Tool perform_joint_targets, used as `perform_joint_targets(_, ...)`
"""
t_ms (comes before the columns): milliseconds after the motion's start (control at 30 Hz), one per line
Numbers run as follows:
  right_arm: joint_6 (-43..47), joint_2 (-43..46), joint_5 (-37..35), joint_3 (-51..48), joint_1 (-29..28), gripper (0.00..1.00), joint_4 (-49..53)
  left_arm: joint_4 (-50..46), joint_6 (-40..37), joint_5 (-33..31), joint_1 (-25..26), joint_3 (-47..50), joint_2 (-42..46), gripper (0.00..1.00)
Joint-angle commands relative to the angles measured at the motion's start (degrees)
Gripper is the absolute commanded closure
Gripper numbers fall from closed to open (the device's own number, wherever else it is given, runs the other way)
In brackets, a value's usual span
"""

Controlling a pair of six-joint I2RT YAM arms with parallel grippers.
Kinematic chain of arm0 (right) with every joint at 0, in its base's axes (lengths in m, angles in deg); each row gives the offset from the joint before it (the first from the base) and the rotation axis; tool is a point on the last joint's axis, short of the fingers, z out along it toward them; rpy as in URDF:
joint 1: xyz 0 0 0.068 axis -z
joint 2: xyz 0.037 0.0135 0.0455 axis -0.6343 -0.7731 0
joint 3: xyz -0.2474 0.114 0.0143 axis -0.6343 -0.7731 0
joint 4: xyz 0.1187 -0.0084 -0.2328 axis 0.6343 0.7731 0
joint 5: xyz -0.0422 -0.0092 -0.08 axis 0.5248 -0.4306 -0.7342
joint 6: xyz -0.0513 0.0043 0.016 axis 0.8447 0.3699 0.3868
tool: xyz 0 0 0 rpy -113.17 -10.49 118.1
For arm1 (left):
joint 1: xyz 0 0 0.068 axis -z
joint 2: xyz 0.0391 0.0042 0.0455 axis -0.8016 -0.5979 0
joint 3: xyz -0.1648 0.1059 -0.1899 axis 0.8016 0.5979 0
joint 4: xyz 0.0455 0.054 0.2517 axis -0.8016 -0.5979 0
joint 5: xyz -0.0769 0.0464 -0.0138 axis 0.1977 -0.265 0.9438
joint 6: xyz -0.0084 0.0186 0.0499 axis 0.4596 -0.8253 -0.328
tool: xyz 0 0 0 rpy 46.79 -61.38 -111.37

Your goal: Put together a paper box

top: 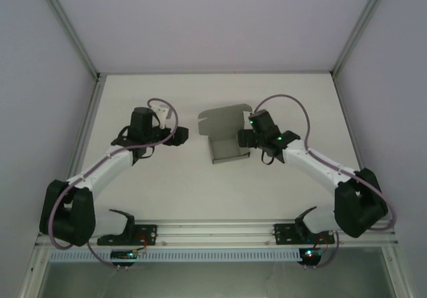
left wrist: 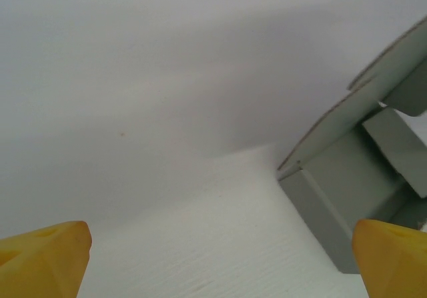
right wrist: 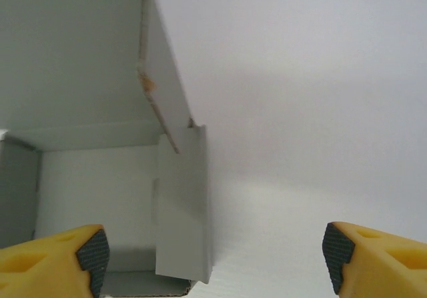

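The paper box (top: 225,145) is a small grey card tray in mid-table, its lid flap (top: 223,119) raised at the far side. My right gripper (top: 245,139) is at the box's right wall and stands open. In the right wrist view, that wall (right wrist: 181,208) rises between the yellow fingertips (right wrist: 63,261), closer to the left one, with the box floor (right wrist: 93,191) beyond it. My left gripper (top: 180,135) hovers left of the box, apart from it. It is open over bare table (left wrist: 220,265), and the box corner (left wrist: 333,198) lies to its right.
The white table (top: 167,185) is fenced by pale walls with metal corner posts (top: 80,51) on three sides. A metal rail (top: 220,231) holding both arm bases runs along the near edge. Each arm carries a looping cable (top: 293,105).
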Motion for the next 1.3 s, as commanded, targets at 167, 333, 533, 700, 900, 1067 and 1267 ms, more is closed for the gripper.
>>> perform_joint_targets(167,18.2,-6.5,32.4,4.3,11.2,0.34,-5.4,3.9,-7.9,12.6,0.8,-10.9,-10.9,0.00)
perform_joint_targets(333,19.2,-14.7,37.3,8.7,13.1,0.45,-8.0,2.9,-11.5,22.5,0.5,-17.3,-18.1,0.00)
perform_joint_targets(533,21.6,-20.2,44.8,12.1,15.3,0.92,-11.3,0.3,-17.7,30.3,0.2,-24.1,-25.5,0.04)
perform_joint_targets(700,25.5,-16.8,53.8,9.5,15.6,1.00,-12.0,-5.6,-22.4,37.4,-1.7,-31.4,-30.2,0.14)
perform_joint_targets(900,30.1,-9.0,62.4,5.8,15.5,1.00,-10.1,-19.1,-35.6,52.3,-2.8,-36.8,-31.9,0.42)
perform_joint_targets(1067,31.7,-4.0,76.3,2.8,15.9,1.00,-12.0,-29.0,-47.7,60.5,-2.8,-37.1,-29.3,0.61)
perform_joint_targets(1267,44.5,-1.4,82.5,4.9,16.5,1.00,-0.7,-35.8,-57.3,63.7,-2.6,-34.4,-23.4,0.75)
